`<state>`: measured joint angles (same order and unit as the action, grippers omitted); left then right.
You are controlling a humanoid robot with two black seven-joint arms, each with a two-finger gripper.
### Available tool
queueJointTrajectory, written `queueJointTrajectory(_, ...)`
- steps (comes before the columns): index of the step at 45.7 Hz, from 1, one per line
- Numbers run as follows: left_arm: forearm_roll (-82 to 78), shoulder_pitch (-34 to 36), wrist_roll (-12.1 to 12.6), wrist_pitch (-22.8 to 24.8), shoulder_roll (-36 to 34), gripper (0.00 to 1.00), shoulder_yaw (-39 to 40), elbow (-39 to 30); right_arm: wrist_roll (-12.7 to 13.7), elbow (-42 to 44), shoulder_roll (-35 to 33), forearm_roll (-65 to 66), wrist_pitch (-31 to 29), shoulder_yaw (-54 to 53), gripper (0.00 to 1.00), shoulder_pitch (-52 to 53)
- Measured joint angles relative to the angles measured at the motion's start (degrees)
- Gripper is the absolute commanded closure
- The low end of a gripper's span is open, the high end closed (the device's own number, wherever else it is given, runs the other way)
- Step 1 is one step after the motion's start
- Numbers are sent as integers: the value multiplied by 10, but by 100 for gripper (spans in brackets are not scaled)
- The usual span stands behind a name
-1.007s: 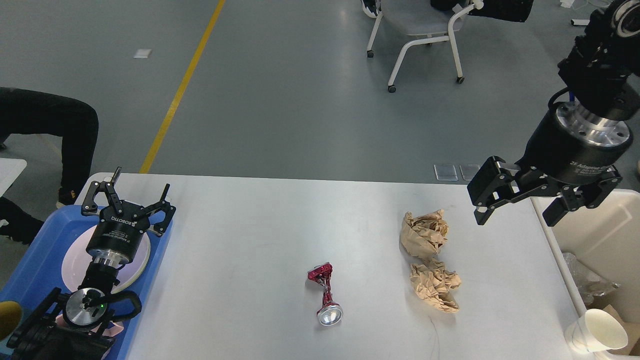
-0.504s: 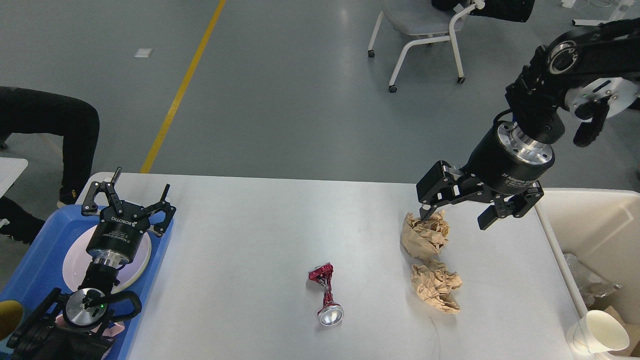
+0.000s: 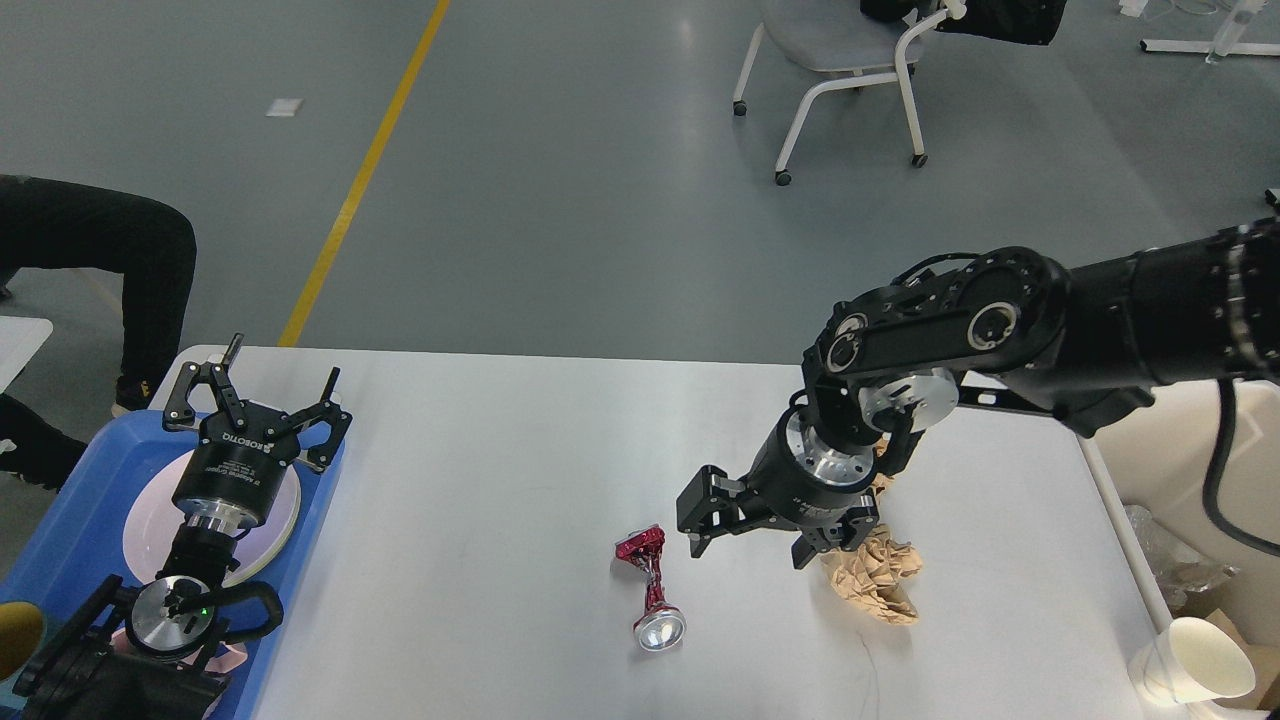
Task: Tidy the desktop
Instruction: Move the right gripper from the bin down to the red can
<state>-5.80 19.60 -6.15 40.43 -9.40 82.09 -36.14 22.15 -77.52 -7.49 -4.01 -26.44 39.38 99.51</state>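
The right tool (image 3: 748, 532) is hanging with jaws spread wide and empty, well above the bench (image 3: 480, 450), between the crushed red can (image 3: 648, 590) and the crumpled brown paper (image 3: 872, 575). Judged step: approach for pickup; next, centring over one item and closing. The can is twisted, glossy metal; the paper is creased and soft. The left tool (image 3: 262, 388) is idling open over the blue tray (image 3: 60, 520).

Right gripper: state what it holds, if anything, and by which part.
Nothing. The right gripper hangs open above the desktop, between the crushed red can and the crumpled brown paper, with nothing between its fingers.
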Motion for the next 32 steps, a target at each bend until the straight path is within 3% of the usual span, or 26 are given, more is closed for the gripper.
queueJointTrajectory(17,0,0,0,0,0,4,0,0,4,193,152,-1,19,-20,0,-135)
queueJointTrajectory(32,0,0,0,0,0,4,0,0,5,304,188,-1,19,-22,0,-215)
